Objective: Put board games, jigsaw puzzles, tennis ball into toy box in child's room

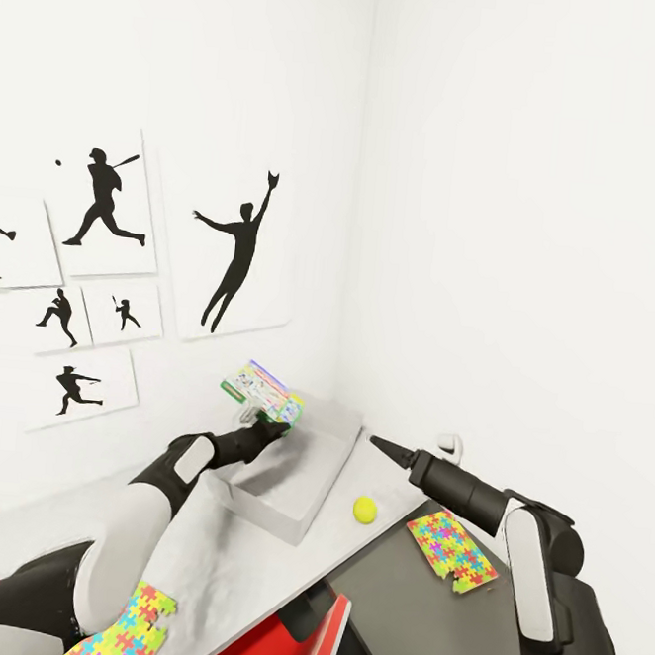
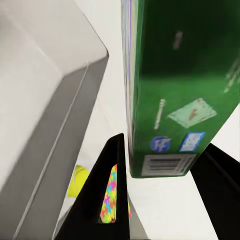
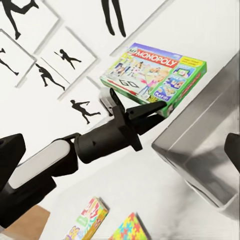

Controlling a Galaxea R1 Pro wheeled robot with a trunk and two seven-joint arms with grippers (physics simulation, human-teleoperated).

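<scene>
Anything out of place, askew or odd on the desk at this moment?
One jigsaw puzzle overhangs the edge of the dark cabinet top. Otherwise nothing: the left pincer holds the green-edged board game beside the toy box.

Child's room in a home, simulator render. White walls meeting at a corner; black baseball silhouette posters tacked across the left wall: batters, pitchers, a leaping catcher. Playthings about: green-edged Monopoly board game, bright jigsaw puzzles with interlocking pink, yellow, green and blue pieces, a yellow-green tennis ball. Pale grey surface set into the corner, carrying a light grey lidless toy box. Red chair tucked below its edge.
</scene>
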